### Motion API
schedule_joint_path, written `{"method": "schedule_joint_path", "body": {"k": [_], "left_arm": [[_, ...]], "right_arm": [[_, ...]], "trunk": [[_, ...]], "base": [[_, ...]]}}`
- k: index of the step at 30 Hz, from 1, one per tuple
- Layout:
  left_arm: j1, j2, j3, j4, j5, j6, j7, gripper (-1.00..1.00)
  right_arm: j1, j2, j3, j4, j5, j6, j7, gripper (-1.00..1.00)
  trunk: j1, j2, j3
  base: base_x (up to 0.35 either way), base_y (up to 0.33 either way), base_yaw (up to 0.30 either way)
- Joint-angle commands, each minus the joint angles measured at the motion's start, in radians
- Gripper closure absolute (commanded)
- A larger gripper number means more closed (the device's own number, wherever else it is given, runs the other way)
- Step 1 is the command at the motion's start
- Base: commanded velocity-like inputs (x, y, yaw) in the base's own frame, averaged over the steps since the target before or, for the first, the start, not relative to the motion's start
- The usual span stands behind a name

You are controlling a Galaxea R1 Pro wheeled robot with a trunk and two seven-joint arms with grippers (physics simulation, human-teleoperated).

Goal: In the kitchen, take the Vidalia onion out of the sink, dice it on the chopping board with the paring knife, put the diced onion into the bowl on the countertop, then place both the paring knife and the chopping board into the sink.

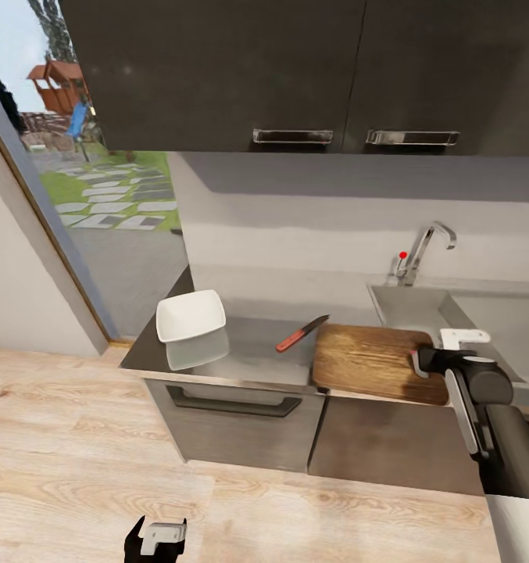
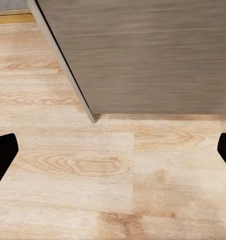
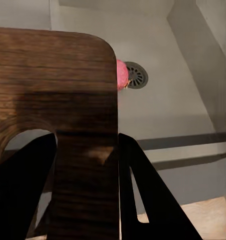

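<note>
Right tool grips the board at its slot end, centre-right of frame. Onion lies beyond it in the sink. Left tool hangs wide.

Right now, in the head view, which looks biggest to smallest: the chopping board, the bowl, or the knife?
1. Chopping board, biggest.
2. Bowl, smaller.
3. Paring knife, smallest and slimmest.

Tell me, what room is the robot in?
It looks like a kitchen. There is a steel sink with a bent tap, a wooden chopping board and a red-handled paring knife on the countertop, and dark cupboards above.
</note>
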Motion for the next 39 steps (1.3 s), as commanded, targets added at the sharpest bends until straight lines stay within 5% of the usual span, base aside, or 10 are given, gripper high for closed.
{"method": "schedule_joint_path", "body": {"k": [1,20,39], "left_arm": [[-0.002,0.000,-0.006,0.004,-0.007,-0.005,0.010,-1.00],[-0.002,0.000,-0.006,0.004,-0.007,-0.005,0.010,-1.00],[-0.002,0.000,-0.006,0.004,-0.007,-0.005,0.010,-1.00]], "right_arm": [[-0.001,0.000,0.001,-0.001,0.019,0.004,0.000,1.00],[-0.002,-0.003,0.001,-0.001,0.055,-0.002,0.001,1.00],[-0.002,-0.003,0.003,0.001,0.055,-0.009,0.002,1.00]], "trunk": [[0.000,-0.002,-0.002],[0.000,-0.002,-0.002],[0.000,-0.002,-0.002]], "base": [[0.000,0.000,0.000],[0.011,0.000,0.000],[0.292,0.000,0.000]]}}
